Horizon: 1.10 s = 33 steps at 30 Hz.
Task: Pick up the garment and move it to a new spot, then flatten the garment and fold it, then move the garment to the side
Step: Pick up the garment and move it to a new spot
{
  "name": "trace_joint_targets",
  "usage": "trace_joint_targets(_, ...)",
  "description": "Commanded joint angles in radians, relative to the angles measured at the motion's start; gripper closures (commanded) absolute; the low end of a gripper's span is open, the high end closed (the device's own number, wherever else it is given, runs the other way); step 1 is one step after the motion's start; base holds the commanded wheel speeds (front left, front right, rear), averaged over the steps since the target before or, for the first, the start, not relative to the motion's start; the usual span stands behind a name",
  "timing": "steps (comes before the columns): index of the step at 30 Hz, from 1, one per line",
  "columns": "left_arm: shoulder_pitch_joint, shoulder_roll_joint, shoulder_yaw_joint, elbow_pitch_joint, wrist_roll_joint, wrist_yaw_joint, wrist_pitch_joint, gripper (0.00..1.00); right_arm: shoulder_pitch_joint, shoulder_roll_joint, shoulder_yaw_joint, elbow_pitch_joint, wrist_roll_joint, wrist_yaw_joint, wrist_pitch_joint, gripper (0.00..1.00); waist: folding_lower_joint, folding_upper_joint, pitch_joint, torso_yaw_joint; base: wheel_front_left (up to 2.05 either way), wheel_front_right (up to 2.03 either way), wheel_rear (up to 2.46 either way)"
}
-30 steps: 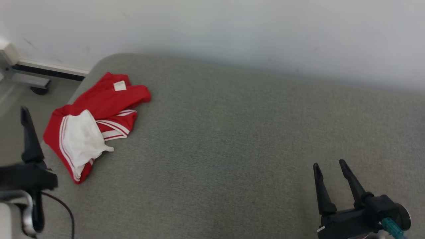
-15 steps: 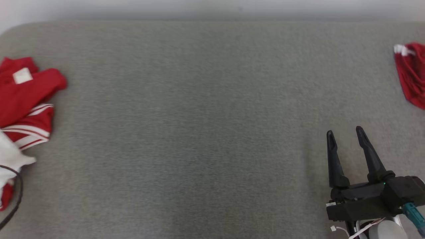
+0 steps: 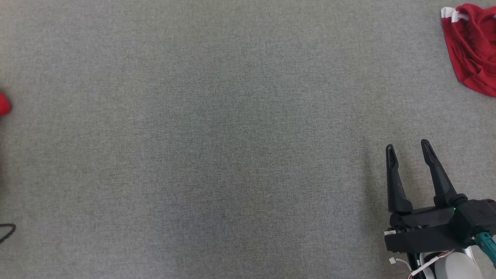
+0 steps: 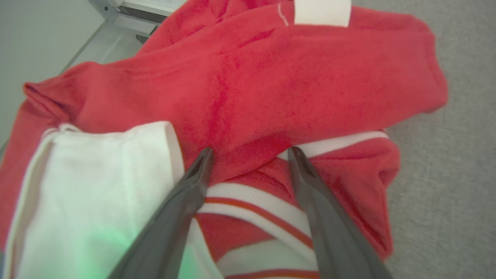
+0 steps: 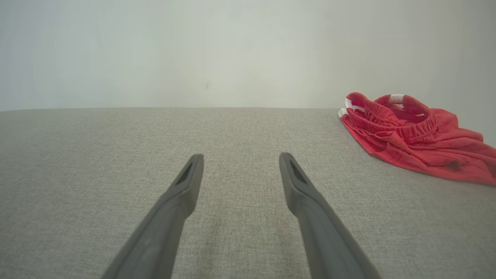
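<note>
On the grey woven fabric surface (image 3: 217,135), far right corner: crumpled red shorts with a gathered waistband and white trim (image 3: 471,50), cut off by my head view's edge and lying well apart from my right gripper (image 3: 407,144), which is spread wide and empty.

Left side: rumpled red garment with white panel and stripes (image 4: 271,77), only a red sliver in my head view. My left gripper (image 4: 250,151) is spread wide over it, gripping nothing; whether the tips touch the cloth I cannot tell. Its white label (image 4: 321,9) is cropped and unreadable.
</note>
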Motion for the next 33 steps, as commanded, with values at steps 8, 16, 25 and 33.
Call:
trace_joint_targets(8, -0.043, -0.016, -0.013, 0.107, -0.015, 0.023, 0.155, 1.00, -0.005, -0.012, 0.001, -0.014, -0.002, -0.002, 0.015, 0.00, -0.0001, -0.0002, -0.008, 0.010, 0.00, 0.00, 0.00)
trace_joint_targets(16, -0.084, -0.025, -0.019, 0.022, -0.006, 0.039, -0.070, 1.00, 0.000, -0.009, 0.005, -0.006, 0.003, -0.002, 0.019, 0.00, -0.0001, -0.0002, -0.055, 0.025, 0.00, 0.00, 0.00)
trace_joint_targets(25, -0.177, -0.052, -0.050, -0.144, -0.005, -0.003, -0.306, 1.00, 0.019, 0.016, 0.024, 0.047, 0.012, -0.002, 0.012, 0.00, -0.0001, -0.0002, -0.160, 0.042, 0.00, 0.00, 0.00)
trace_joint_targets(33, -0.244, -0.133, -0.137, -0.327, -0.013, -0.030, -0.302, 1.00, 0.033, 0.034, 0.040, 0.098, 0.025, -0.002, 0.000, 0.00, -0.0001, -0.0002, -0.230, 0.026, 0.00, 0.00, 0.00)
